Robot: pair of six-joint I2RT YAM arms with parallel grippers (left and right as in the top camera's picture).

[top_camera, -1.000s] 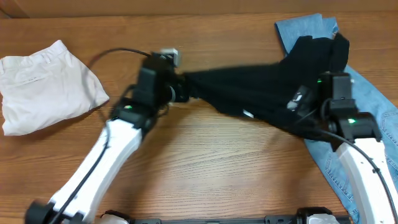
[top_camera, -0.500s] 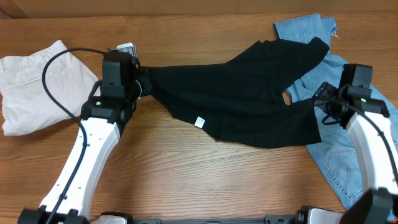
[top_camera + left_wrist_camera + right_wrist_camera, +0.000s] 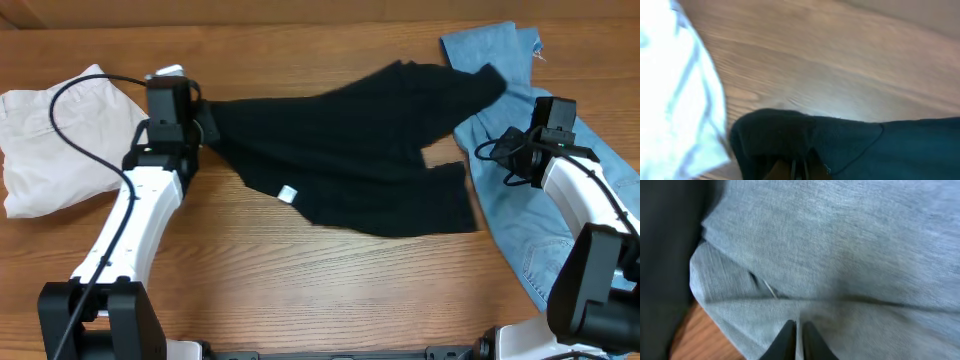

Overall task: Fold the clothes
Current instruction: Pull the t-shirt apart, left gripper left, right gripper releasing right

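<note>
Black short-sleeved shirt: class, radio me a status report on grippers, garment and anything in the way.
Left gripper shut on black short-sleeved shirt. Right gripper shut, apparently empty, over light blue denim jeans. Shirt spread, unfolded, overlapping jeans.

A light-brown wood-grain table [image 3: 330, 290] spans the evenly lit view.

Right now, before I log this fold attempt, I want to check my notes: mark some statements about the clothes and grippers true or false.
1. The left gripper grips the black shirt. True.
2. The right gripper holds the shirt too. False: it is shut above the light blue jeans, no shirt in it.
3. The white trousers lie on the shirt. False: they lie beside it, by the left arm.
4. The shirt overlaps the jeans. True.
</note>
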